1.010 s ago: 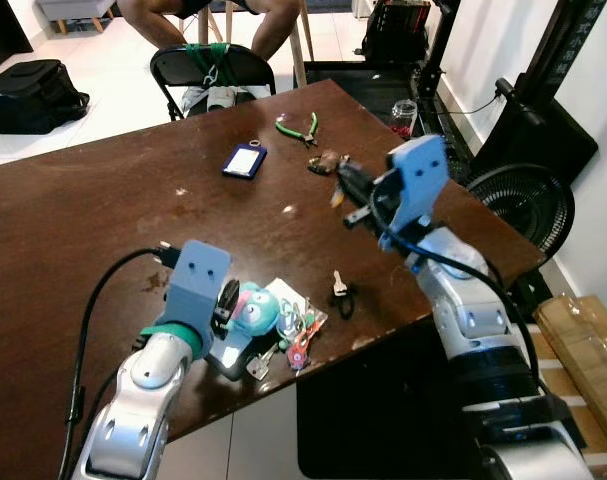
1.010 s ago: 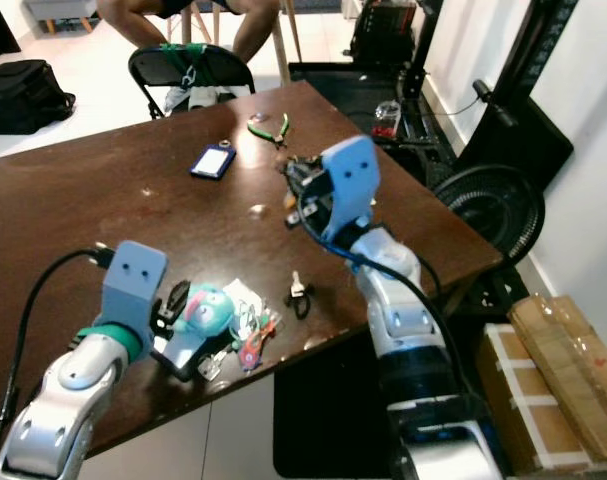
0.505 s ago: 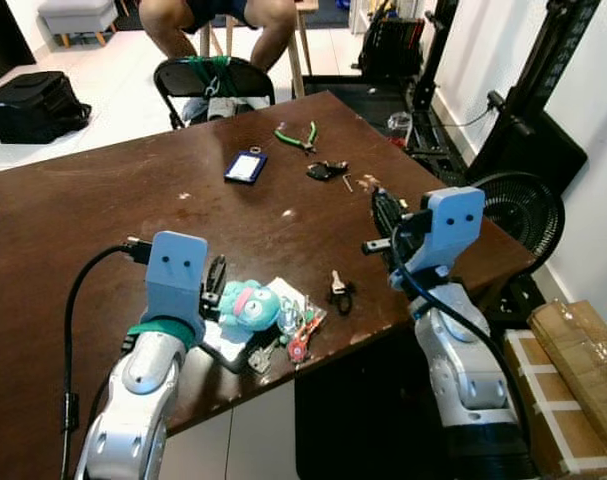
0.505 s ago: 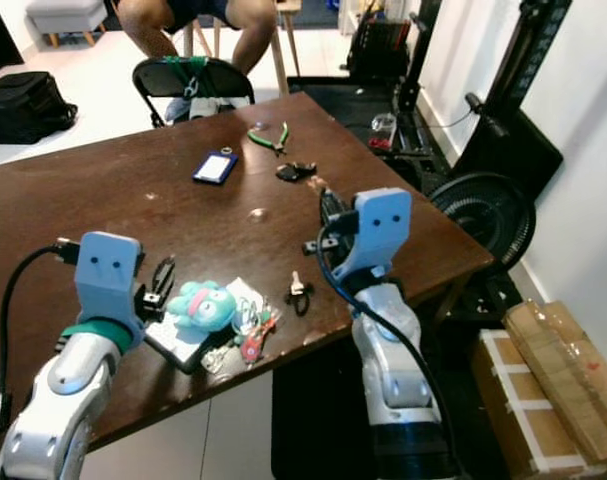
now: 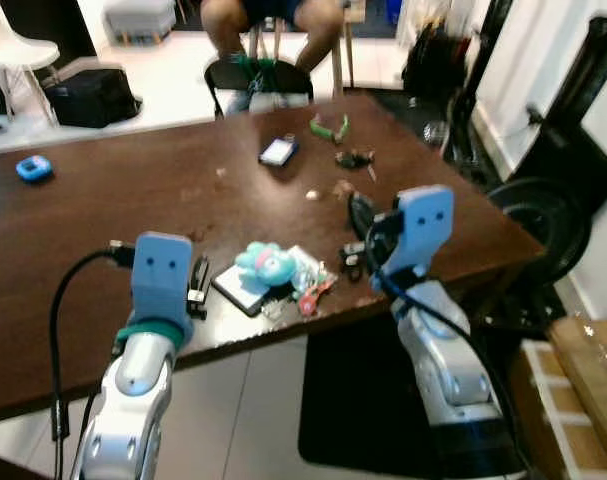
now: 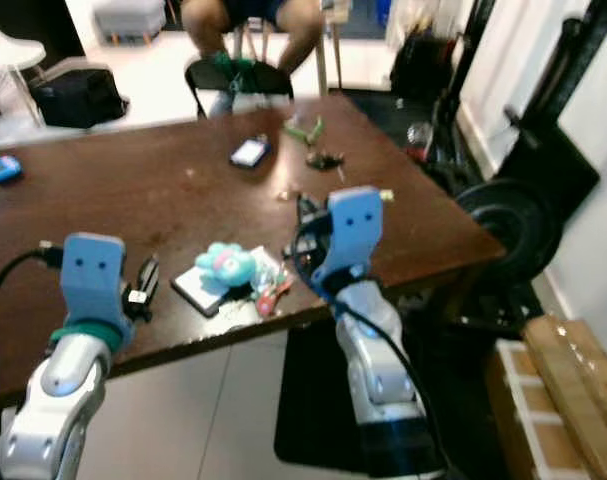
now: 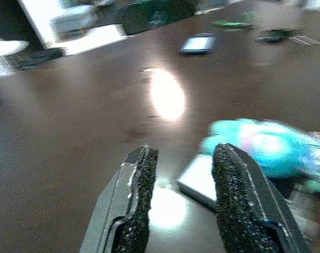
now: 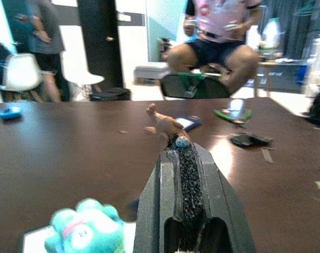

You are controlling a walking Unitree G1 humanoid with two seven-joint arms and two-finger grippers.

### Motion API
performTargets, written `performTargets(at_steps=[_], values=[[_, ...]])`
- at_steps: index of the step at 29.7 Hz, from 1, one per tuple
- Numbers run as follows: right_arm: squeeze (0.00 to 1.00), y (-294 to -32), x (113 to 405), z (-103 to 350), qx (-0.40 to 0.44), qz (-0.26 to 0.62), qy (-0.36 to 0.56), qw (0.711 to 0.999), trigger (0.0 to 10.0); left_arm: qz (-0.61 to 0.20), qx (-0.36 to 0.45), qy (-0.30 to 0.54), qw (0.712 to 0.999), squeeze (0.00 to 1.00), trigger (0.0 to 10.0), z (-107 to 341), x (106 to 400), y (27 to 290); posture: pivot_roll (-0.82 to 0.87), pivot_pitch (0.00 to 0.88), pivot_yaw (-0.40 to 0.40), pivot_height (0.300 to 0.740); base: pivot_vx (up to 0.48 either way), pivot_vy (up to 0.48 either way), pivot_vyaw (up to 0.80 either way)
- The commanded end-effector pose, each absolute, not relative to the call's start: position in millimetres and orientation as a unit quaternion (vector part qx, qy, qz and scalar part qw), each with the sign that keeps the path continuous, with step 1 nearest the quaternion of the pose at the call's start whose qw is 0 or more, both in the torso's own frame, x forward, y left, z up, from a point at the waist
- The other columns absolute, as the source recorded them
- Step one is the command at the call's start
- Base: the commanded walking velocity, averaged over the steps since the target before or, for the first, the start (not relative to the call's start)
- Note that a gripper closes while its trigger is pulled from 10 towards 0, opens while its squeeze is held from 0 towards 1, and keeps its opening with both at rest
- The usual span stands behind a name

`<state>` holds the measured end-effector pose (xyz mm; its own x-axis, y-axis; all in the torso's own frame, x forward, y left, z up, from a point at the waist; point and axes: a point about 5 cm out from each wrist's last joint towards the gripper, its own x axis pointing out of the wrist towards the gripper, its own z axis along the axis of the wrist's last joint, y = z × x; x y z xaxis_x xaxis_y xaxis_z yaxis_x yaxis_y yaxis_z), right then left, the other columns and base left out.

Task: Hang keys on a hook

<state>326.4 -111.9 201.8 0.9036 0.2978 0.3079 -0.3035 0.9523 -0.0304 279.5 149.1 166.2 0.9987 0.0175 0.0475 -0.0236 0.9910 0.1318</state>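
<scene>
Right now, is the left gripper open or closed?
Open. In the left wrist view the left gripper has a clear gap between its two black fingers, with bare brown table seen through it; it holds nothing.

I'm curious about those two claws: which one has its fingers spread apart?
The left gripper: a clear gap shows between its fingers. The right gripper has its fingers pressed together.

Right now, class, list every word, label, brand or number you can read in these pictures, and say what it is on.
No text can be read anywhere.
Blue card on the table: any print is too small and blurred.
White card under the teal toy: blank or too blurred to tell.
Person's shirt: a red mark, unreadable.
</scene>
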Motion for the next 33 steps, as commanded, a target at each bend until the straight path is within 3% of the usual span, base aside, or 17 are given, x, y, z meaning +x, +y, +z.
performTargets(at_steps=[1,23,33], values=[[0.00,-111.1,324.8,201.9,0.010,0.152,-0.157,0.976,10.0,0.020,0.073,-0.017,0.997,0.00,10.0,162.6,278.4,153.6,-0.09,0.000,0.062,0.740,-0.398,0.000,0.00],[0.00,-109.6,325.5,207.6,-0.026,0.165,-0.173,0.971,10.0,0.020,0.070,-0.019,0.997,0.00,10.0,161.9,280.2,151.5,-0.09,0.000,0.063,0.740,-0.351,0.000,0.00],[0.00,-103.9,322.5,229.3,-0.049,0.178,-0.215,0.959,10.0,0.004,0.054,-0.018,0.998,0.00,10.0,173.0,282.9,142.7,-0.09,0.000,0.067,0.740,0.000,0.000,0.80]])
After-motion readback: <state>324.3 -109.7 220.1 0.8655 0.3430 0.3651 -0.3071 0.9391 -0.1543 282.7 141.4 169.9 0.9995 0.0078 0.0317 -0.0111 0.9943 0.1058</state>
